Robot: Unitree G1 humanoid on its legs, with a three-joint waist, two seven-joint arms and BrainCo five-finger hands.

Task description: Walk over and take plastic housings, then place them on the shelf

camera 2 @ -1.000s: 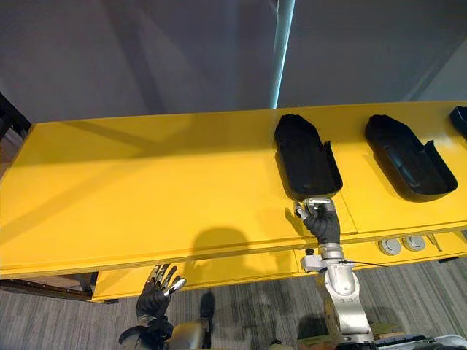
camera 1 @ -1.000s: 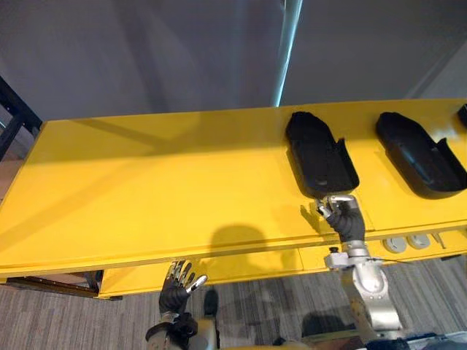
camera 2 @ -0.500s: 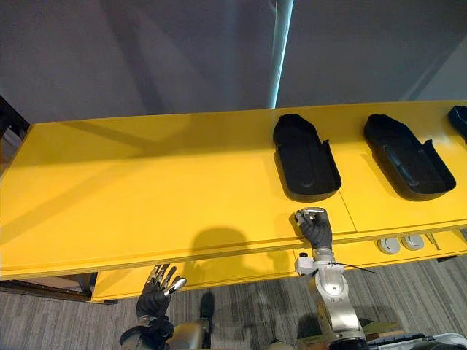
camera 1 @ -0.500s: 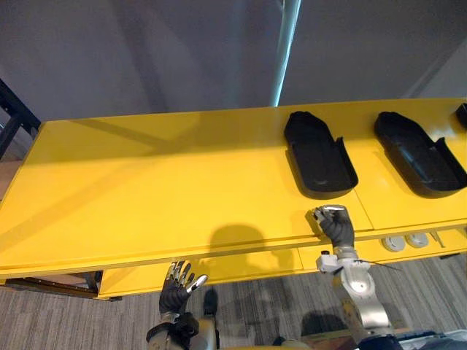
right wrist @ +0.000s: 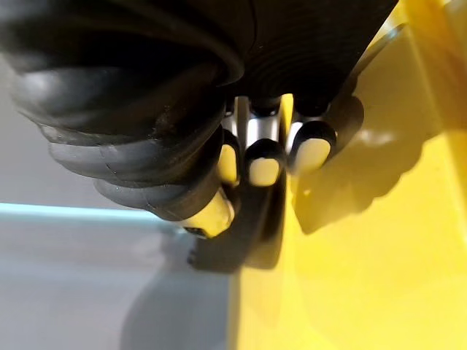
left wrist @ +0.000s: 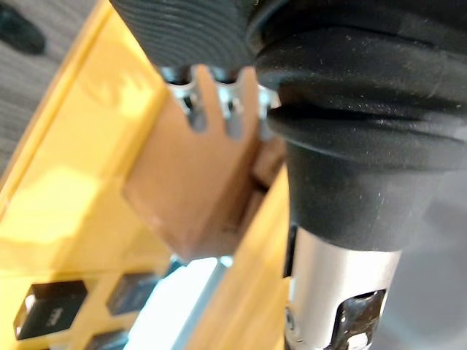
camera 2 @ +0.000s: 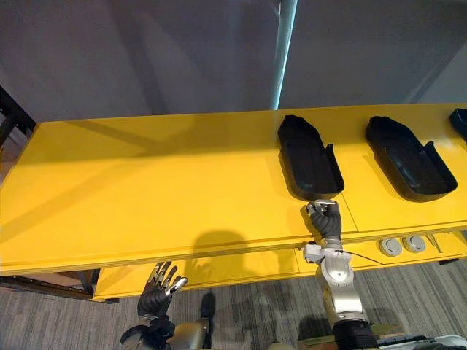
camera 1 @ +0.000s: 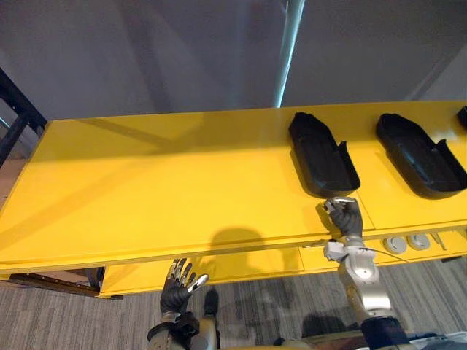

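Observation:
Two black plastic housings lie hollow side up on the right part of the yellow table (camera 1: 146, 182): the nearer housing (camera 1: 322, 154) and a second housing (camera 1: 419, 154) further right. The end of a third housing (camera 1: 462, 114) shows at the right edge. My right hand (camera 1: 343, 216) is over the table's front edge, just short of the nearer housing's near end, fingers curled and holding nothing; the right wrist view shows yellow table and shadow (right wrist: 244, 233) past the fingers (right wrist: 264, 164). My left hand (camera 1: 179, 281) hangs below the table's front edge with fingers spread.
A lower yellow ledge (camera 1: 241, 266) runs under the table front, with two round grey fittings (camera 1: 405, 242) at its right. A black frame (camera 1: 14, 109) stands at the far left. A grey wall and a pale upright pole (camera 1: 288, 51) rise behind the table.
My right hand drew back to the table's front edge half a second ago and has moved forward again to the nearer housing's end. The left hand has stayed put.

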